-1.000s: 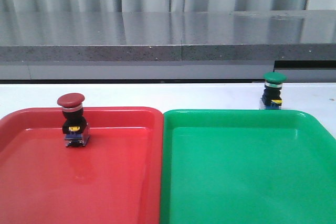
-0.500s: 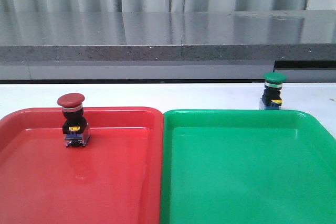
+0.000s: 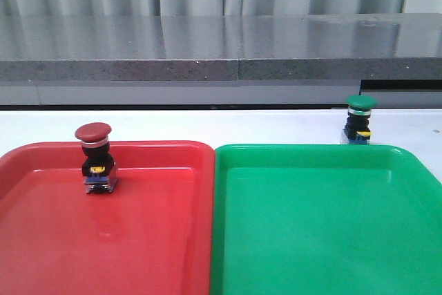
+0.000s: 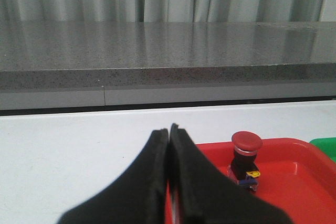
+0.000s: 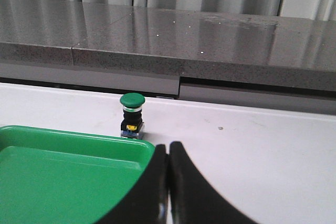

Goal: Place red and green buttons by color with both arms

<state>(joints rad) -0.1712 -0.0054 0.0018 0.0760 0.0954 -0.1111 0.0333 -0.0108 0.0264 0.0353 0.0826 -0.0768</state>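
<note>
White surface [image 3: 221, 126] is running across the middle of the front view, a grey stone ledge [image 3: 221, 46] behind it filling the upper half.

Red tray [image 3: 41, 253] is filling the lower left of the front frame; green tray [image 3: 324, 240] is filling the lower right. Their rims are lying side by side, close to touching, at centre.

Left gripper [image 4: 168, 129] is showing at bottom centre of the left wrist view, jaws pressed together, pinching nothing. Right gripper [image 5: 167, 146] is showing at bottom centre of the right wrist view, jaws likewise pressed together and empty. Neither arm is appearing in the front view.

Red button [image 3: 97, 160] is standing upright inside the red tray, near its far rim, left of centre in the front frame. In the left wrist view it is sitting lower right.

Green button [image 3: 359, 121] is standing upright on the bare surface, just beyond the green tray's far rim, right of centre in the front frame. It is not yet in its tray.

Judgement: the red half is looking done; the green half is pending. The next move is calling for the right gripper to spread its jaws, reach to the green button, pinch it, and carry it over the rim into the green tray.
</note>
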